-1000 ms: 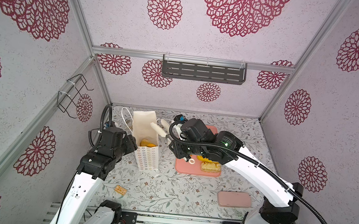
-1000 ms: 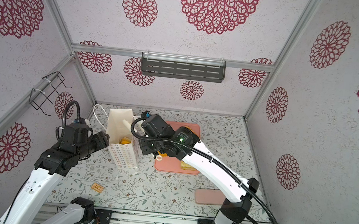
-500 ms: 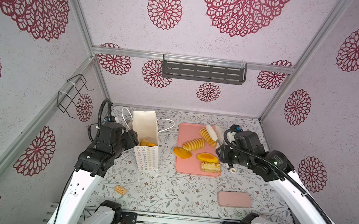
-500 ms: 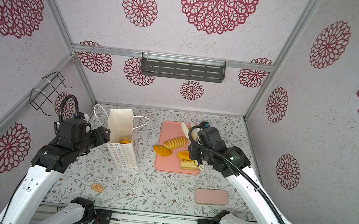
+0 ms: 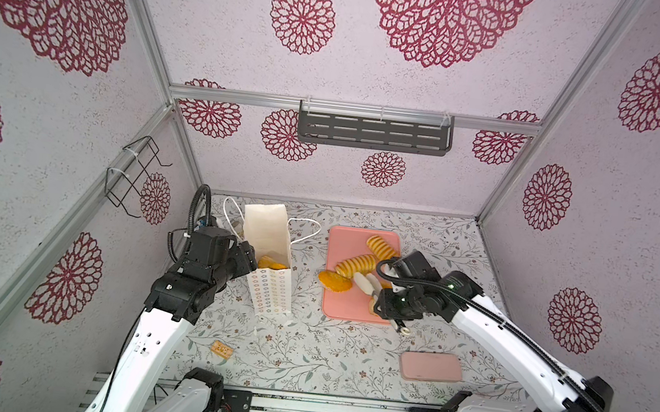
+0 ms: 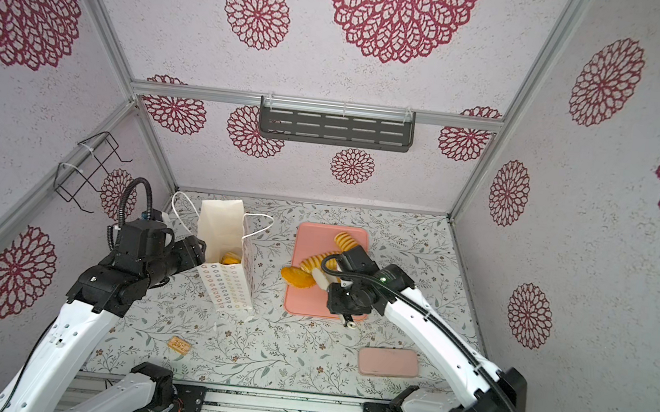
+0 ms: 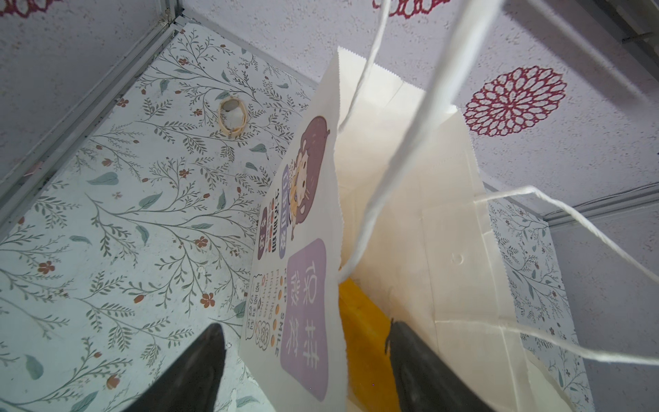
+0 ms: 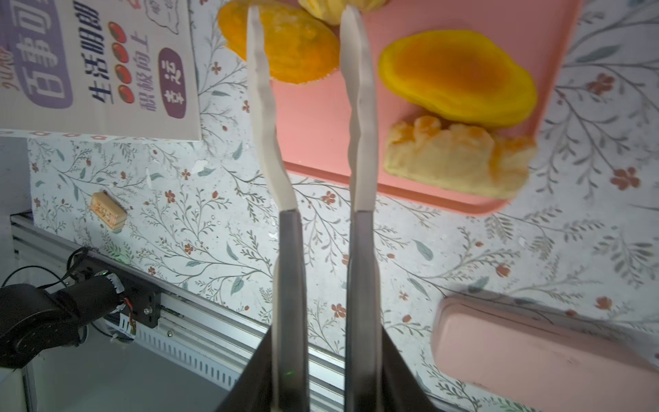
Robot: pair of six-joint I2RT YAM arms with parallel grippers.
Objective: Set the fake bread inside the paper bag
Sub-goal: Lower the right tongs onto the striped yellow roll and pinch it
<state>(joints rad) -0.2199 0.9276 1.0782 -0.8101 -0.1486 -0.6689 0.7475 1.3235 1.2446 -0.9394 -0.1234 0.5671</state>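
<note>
Right wrist shows golden-orange fake bread [image 8: 458,71].

Floral-printed tabletop and what sits on it.
On the table [image 5: 304,359] the paper bag [image 5: 271,293] stands upright at back left, with a pink tray [image 5: 343,242] near it, a flat pink case [image 5: 430,366] at front right and a small tan cracker [image 5: 221,349] at front left.

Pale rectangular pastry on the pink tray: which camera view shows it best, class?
The right wrist view: the pale rectangular pastry lies whole and close on the pink tray. In both top views the right arm hides nearly all of it. The left wrist view misses it.
</note>
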